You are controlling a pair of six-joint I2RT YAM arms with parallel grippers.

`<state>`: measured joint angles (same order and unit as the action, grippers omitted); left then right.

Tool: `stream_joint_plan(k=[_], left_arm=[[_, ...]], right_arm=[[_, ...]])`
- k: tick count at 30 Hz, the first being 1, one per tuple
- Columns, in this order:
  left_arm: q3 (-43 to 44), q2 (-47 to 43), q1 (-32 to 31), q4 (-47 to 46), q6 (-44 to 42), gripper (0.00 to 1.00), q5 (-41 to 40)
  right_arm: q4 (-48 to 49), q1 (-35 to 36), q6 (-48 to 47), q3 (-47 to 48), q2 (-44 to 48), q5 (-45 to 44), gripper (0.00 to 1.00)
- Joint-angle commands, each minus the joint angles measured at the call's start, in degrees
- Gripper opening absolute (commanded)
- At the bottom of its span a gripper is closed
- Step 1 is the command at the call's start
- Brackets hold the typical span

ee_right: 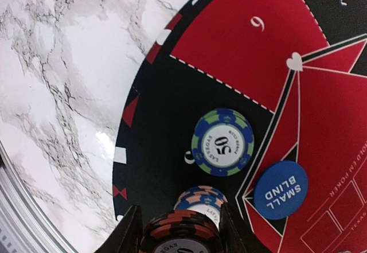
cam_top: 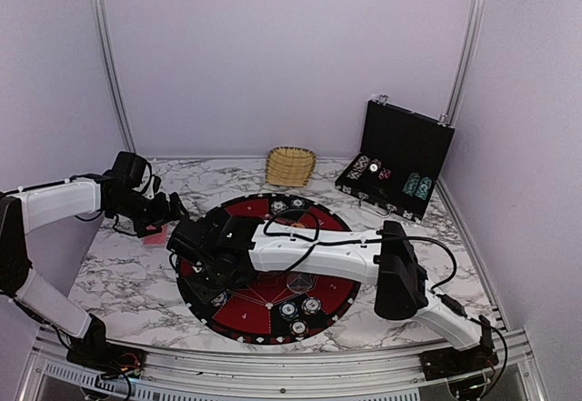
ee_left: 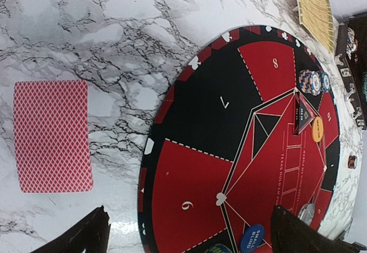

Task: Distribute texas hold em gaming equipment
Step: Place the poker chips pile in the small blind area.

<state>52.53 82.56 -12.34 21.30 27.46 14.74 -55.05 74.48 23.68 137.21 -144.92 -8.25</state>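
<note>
left hand [ee_left: 192,236]: fingers [ee_left: 86,233] spread wide at the bottom of the left wrist view, nothing between them. it hangs over the marble tabletop [ee_left: 114,23] at the left side of the overhead view. one red-backed card [ee_left: 53,136] lies flat, face down, at the left of the wrist frame, off the round mat [ee_left: 189,207] and apart from both fingers. right hand [ee_right: 180,230]: arm stretched across the mat towards its left rim in the overhead view; the fingers [ee_right: 126,236] are narrowed on a set of dark red chips [ee_right: 180,242], which fills the gap at the bottom centre of the right wrist frame. just above it in that frame sits a blue-and-pink chip stack [ee_right: 202,197], partly hidden. a blue-and-green 50 chip [ee_right: 222,142] lies flat on a black sector of the mat, and the blue small blind disc [ee_right: 281,190] lies to its lower right. an orange disc [ee_left: 317,129] rests near the mat's centre. the wicker basket [cam_top: 291,166] stands behind the mat, and an open black case [cam_top: 405,146] holding more chips stands at the upper right of the overhead frame.
</note>
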Motion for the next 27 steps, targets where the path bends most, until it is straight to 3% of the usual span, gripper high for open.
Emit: stream_joint_plan(k=[1,27], left_arm=[[1.1,0.0,0.4,1.3,-1.2,0.99,0.7],[0.7,0.7,0.7,0.7,-1.3,0.99,1.4]], right_arm=[[1.6,1.1,-1.8,5.3,-2.7,2.5,0.27],[8.7,2.6,-7.0,6.5,-8.1,3.2,0.29]])
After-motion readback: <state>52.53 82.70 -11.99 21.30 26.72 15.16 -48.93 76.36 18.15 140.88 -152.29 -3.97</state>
